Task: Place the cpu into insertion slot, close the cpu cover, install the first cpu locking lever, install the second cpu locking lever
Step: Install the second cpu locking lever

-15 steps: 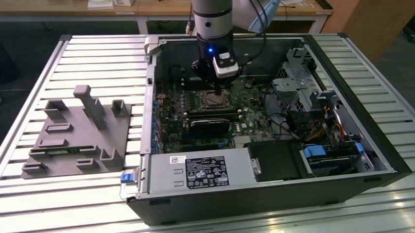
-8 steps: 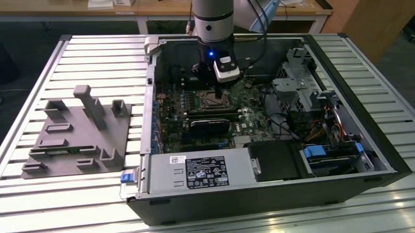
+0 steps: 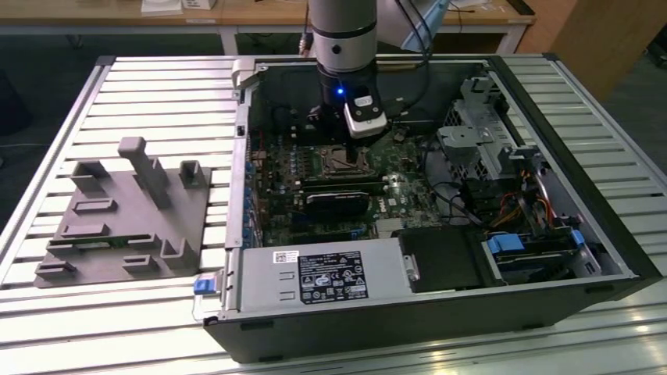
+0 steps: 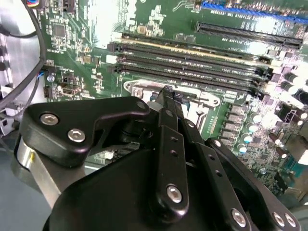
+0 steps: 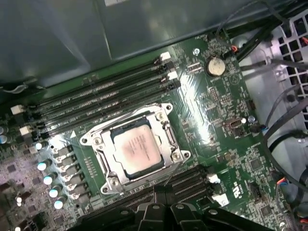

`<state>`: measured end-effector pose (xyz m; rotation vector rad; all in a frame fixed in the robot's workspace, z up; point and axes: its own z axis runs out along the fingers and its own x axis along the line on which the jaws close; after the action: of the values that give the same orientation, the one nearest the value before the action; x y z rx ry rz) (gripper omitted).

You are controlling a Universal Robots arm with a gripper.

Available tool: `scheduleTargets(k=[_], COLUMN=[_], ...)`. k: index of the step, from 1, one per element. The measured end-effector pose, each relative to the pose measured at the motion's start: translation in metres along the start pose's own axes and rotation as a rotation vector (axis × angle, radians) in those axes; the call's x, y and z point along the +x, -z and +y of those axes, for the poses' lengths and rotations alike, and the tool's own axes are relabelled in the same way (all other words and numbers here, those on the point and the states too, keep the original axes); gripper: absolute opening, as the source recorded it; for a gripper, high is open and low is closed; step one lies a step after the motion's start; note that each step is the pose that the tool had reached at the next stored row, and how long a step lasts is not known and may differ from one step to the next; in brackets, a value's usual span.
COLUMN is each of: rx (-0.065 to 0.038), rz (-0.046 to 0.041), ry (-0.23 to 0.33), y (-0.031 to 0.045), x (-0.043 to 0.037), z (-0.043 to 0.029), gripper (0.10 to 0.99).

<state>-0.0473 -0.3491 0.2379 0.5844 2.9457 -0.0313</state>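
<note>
The cpu [image 5: 137, 148] lies already in the insertion slot [image 5: 169, 139], at the centre of the first wrist view, and the cpu cover [image 5: 107, 166] seems closed around it. The claw [image 4: 166, 91] hangs just above the socket, fingers drawn narrow and holding nothing. The locking levers seem the step in hand; this calls for a careful, exact push.

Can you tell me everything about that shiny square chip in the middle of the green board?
The cpu is a small flat square with a pale silvery metal face and faint print. It lies flat in its socket on the green board, framed by the silvery metal cover around its edges. Long black memory slots run alongside. Nothing grips it.
</note>
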Motion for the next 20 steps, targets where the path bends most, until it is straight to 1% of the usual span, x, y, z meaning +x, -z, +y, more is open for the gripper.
scheduleTargets(k=[3,6,7,12,13,17,20], rx=[0.005,0.012,0.014,0.013,0.011,0.003,-0.003], rz=[0.0138,0.0316,0.0349,0.0352,0.0358,0.0361,0.0366], ry=[0.001,0.006,0.007,0.007,0.012,0.071,0.113], y=[-0.0023,-0.0051,-0.0053,-0.0054,-0.0056,-0.0076,-0.0109], x=[-0.0005,-0.0008,-0.0008,-0.0009,-0.0009,-0.0006,0.0007], z=[-0.002,-0.0036,-0.004,-0.0041,-0.0042,-0.0042,-0.0046], gripper=[0.106,0.106,0.106,0.106,0.106,0.106,0.106])
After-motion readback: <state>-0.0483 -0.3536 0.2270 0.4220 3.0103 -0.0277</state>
